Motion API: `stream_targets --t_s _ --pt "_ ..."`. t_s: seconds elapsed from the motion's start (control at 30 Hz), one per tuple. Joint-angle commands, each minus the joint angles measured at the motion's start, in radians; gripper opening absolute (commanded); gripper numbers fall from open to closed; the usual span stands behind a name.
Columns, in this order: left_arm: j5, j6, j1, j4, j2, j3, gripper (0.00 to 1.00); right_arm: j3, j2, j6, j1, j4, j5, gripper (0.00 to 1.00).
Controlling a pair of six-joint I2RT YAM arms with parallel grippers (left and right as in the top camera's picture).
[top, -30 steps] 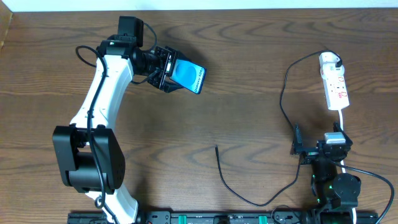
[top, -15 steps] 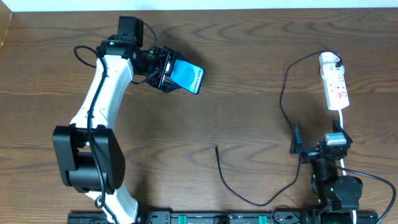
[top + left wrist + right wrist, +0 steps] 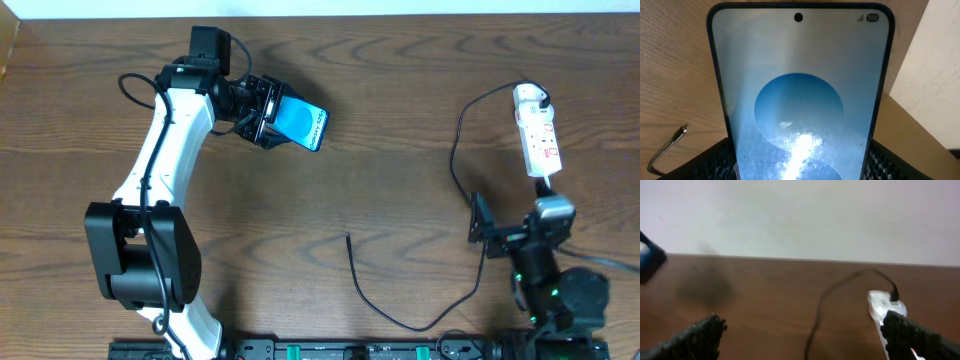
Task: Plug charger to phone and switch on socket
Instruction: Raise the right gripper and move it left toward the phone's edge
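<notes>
With the left gripper (image 3: 266,112) clamped on the phone (image 3: 301,124) at far left and the right gripper (image 3: 508,228) wide and empty just short of the socket (image 3: 538,135), plugging seemed unstarted, so the right arm likely needed to fetch the charger (image 3: 351,260) tip lying mid-table.

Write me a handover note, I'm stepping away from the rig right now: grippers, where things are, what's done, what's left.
Left gripper: shut on the phone, at the far left-centre of the table.
Right gripper: open, empty, at the near right, short of the socket.
Charger: plugged into the socket's far end; its free tip lies mid-table, untouched.
Done: phone gripped.
Left: pick up the tip, plug it into the phone, switch on the socket.
</notes>
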Motion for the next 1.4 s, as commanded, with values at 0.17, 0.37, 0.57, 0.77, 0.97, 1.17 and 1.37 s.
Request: stream_targets --t_s 0.17,0.37,0.57,0.77,0.97,1.17,1.37 --pt "0.014 0.018 0.003 0.002 -0.033 0.031 0.08 0.404 0.459 0.134 0.004 -0.103 -0.276 0.99" --pt "0.014 0.017 0.003 0.002 -0.033 0.031 0.08 0.579 0.74 0.257 0.004 -0.012 -0.633 0.99" --pt "0.014 0.017 0.003 0.002 -0.033 0.031 0.08 0.585 0.911 0.44 0.008 0.282 -0.771 0.99" --pt "0.014 0.017 0.003 0.002 -0.033 0.031 0.07 0.585 1.065 0.681 0.078 0.486 -0.735 0.99" --pt "0.014 0.017 0.003 0.002 -0.033 0.031 0.07 0.584 1.216 0.778 0.194 0.489 -0.606 0.85" --pt "0.013 0.017 0.001 0.002 -0.033 0.031 0.07 0.585 1.324 0.787 0.304 0.527 -0.559 0.9" --pt "-0.052 0.017 -0.024 0.002 -0.033 0.031 0.07 0.585 1.344 0.76 0.368 0.549 -0.504 0.9"
